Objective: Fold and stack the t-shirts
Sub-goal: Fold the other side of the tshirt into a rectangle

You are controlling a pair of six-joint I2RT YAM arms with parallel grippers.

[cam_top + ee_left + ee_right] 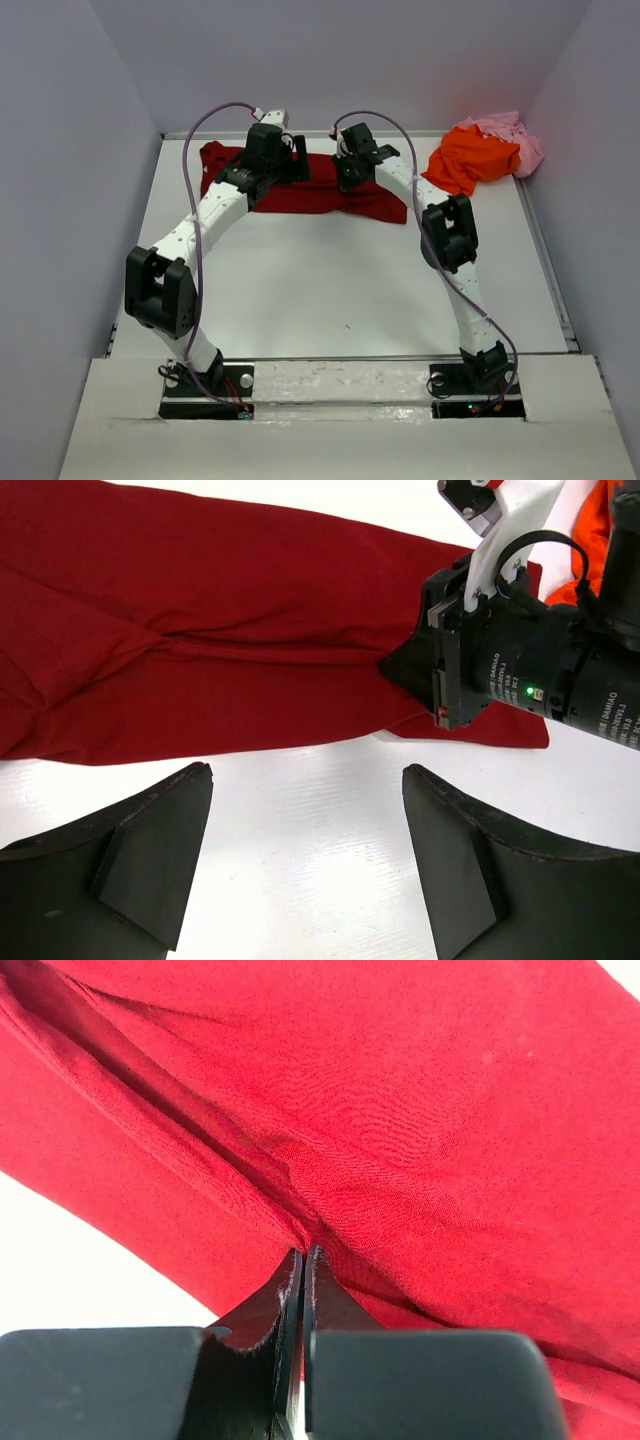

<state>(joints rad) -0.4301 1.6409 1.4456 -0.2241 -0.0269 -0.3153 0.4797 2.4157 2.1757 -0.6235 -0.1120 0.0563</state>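
Note:
The dark red t-shirt (325, 196) lies spread across the far middle of the table. My right gripper (304, 1250) is shut, with a fold of this red cloth (420, 1110) pinched at its tips. In the left wrist view that right gripper (400, 668) presses into the shirt's (200, 650) right part. My left gripper (306, 770) stands open over bare white table just short of the shirt's near edge, holding nothing. The orange t-shirt (472, 158) lies bunched at the far right, with the pale pink t-shirt (510, 132) crumpled behind it.
The white table (330, 290) is enclosed by grey walls on the left, right and back. Both arms arch from their bases at the near edge toward the far middle. A strip of orange cloth (600, 520) shows behind the right arm.

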